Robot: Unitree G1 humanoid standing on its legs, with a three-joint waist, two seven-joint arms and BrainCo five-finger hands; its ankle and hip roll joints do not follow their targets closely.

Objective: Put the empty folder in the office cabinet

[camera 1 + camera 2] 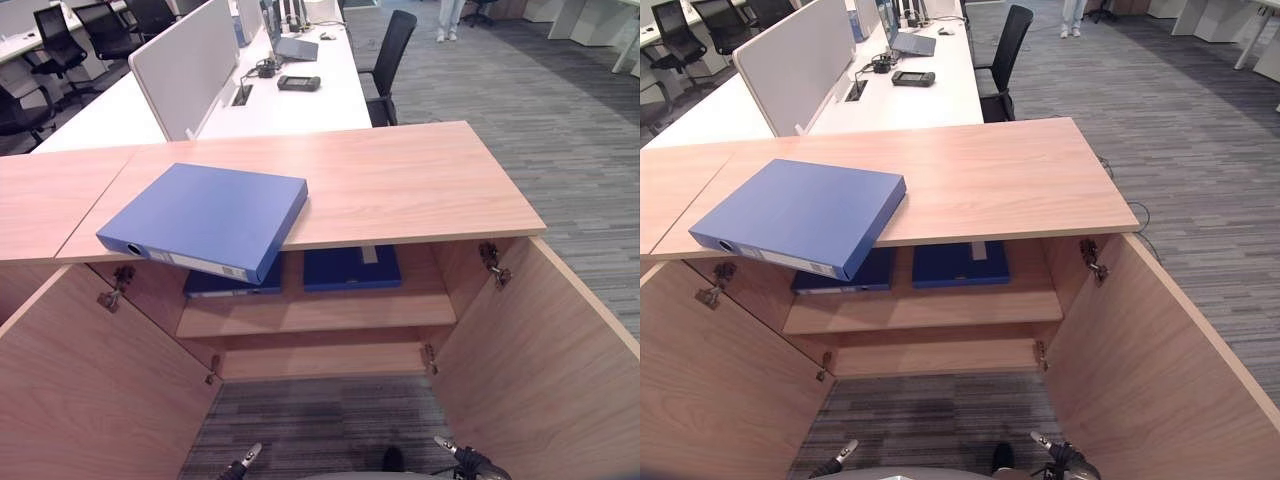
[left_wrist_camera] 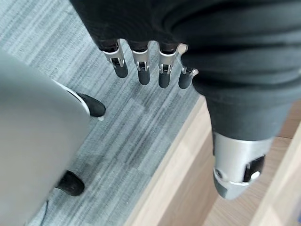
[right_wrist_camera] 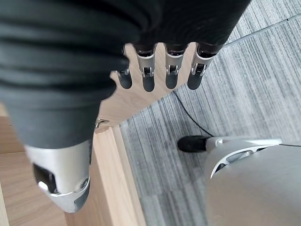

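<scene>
Flat blue lever-arch folder (image 1: 205, 219) lies on the light wooden cabinet top (image 1: 400, 185), toward its front left part. Spine end with the finger hole juts out past the front edge, overhanging the opening. No hand touches it.

Low wooden office cabinet (image 1: 540, 350) stands with both doors swung wide. Upper shelf (image 1: 320, 312) carries two more blue folders lying flat, side by side: one at left (image 1: 235, 285), partly under the overhanging folder, one at centre (image 1: 350, 268). Lower shelf (image 1: 320, 360) beneath.

Left hand (image 2: 141, 66) hangs low above grey striped carpet (image 1: 310, 425), by the left door; fingers straight and relaxed, thumb apart, holding nothing. Right hand (image 3: 160, 70) hangs low by the right door; fingers likewise straight, holding nothing.

Behind the cabinet: white desk (image 1: 300, 100) with grey divider panel (image 1: 185, 65), black office chair (image 1: 385, 60) beside it.
</scene>
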